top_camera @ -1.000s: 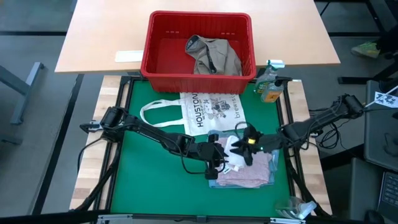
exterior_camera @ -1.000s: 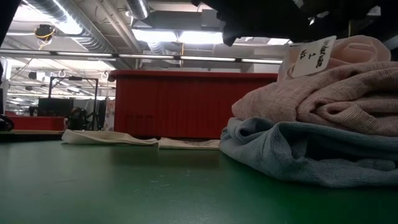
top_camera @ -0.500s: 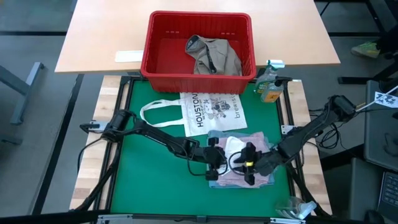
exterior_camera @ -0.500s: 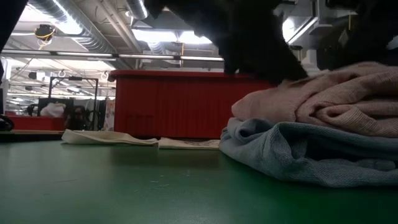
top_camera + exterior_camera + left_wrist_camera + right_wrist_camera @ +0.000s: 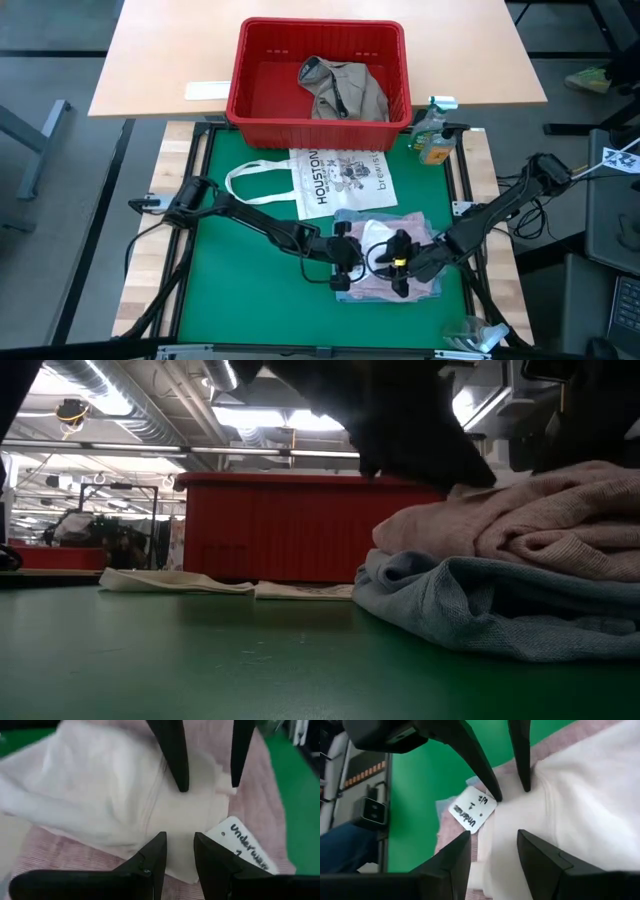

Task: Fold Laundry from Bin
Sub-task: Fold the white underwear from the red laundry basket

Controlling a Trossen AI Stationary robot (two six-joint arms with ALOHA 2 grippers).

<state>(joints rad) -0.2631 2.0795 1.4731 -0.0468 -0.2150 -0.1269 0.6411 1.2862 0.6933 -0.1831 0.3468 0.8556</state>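
A green tabletop (image 5: 250, 290) is sitting under bright ceiling lights, the red bin (image 5: 262, 70) at top centre holding a khaki-grey garment (image 5: 345, 88), while lower right of centre both tools, left tool (image 5: 347, 262) and right tool (image 5: 398, 262), are hovering spread over white cloth (image 5: 100, 795) topping a pink-and-blue laundry stack (image 5: 415, 282).

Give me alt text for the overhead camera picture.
Both grippers, left and right, meet over a white garment atop a pink piece on the green mat. Behind lie a printed tote bag and a red bin holding a khaki-grey garment.
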